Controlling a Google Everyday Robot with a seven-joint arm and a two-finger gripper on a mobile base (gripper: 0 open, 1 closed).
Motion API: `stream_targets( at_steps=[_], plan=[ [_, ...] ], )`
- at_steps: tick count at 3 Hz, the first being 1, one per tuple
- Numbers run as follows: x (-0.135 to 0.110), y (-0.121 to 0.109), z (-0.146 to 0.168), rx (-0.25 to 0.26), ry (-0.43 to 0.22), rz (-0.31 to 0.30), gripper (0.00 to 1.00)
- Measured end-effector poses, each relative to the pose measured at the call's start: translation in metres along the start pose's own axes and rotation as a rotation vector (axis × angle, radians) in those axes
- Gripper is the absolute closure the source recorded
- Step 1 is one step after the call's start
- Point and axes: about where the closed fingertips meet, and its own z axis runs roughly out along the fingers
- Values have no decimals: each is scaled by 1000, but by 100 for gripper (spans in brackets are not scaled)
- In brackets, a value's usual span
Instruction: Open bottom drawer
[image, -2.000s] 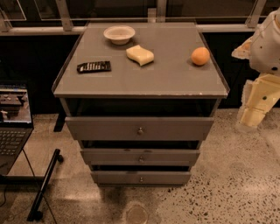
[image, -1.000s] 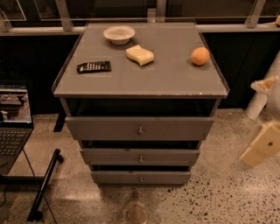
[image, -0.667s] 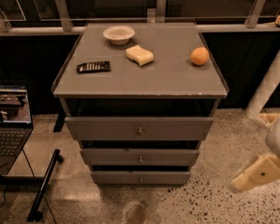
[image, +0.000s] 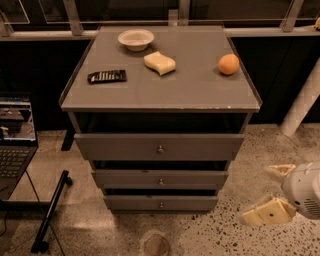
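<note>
The grey cabinet (image: 160, 95) has three drawers. The bottom drawer (image: 135, 203) is the narrowest and slimmest grey front, just above the floor, with a tiny round metal knob (image: 161, 204) at its centre. It sits pushed in, set back beneath the middle drawer (image: 200, 178) and the top drawer (image: 115, 146). My gripper (image: 260, 194) hangs low at the right, to the right of the cabinet. It is clear of them. Its two cream fingers (image: 266, 213) are spread apart and hold nothing.
On the cabinet top lie a white bowl (image: 135, 39), a yellow sponge (image: 159, 63), an orange (image: 228, 64) and a black wrapped snack bar. A laptop (image: 15, 135) on a black stand (image: 50, 210) is at the left. A white post (image: 302, 102) stands at the right on the speckled floor.
My gripper has come down along the cabinet's right side and shifted a little left. The drawers have not moved.
</note>
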Motion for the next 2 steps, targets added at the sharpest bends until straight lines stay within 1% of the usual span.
stream_targets(
  at_steps=[2],
  plan=[
    [-1,0,-1,2,2,-5,64]
  ],
)
